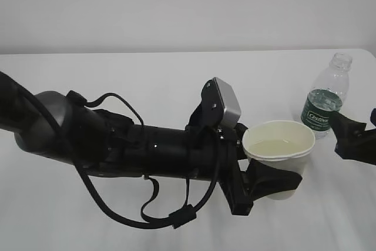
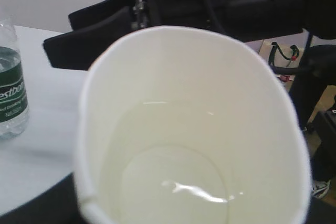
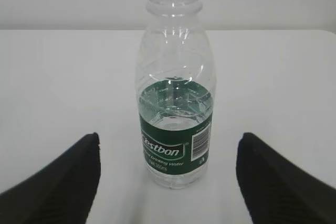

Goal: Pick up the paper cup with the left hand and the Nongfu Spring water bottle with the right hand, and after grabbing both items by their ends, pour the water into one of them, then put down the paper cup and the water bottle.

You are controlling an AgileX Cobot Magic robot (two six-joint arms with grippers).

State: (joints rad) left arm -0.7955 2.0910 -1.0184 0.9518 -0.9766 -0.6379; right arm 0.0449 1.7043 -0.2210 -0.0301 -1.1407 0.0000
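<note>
Since water [image 2: 173, 166] sits in the cup [image 1: 277, 145] my left gripper [image 1: 267, 183] clamps, pouring looks done; bottle [image 1: 326, 99] stands at two o'clock, right gripper [image 3: 168, 182] spread apart, cup unplaced.

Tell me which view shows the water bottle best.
The right wrist view: the water bottle stands whole and centred between open pincer fingers. The exterior view shows it small at the right; the left wrist view catches only a cropped edge.

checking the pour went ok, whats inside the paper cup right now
The paper cup holds a shallow pool of clear water over its pale bottom. Nothing else shows inside; the near inner wall is out of view.
</note>
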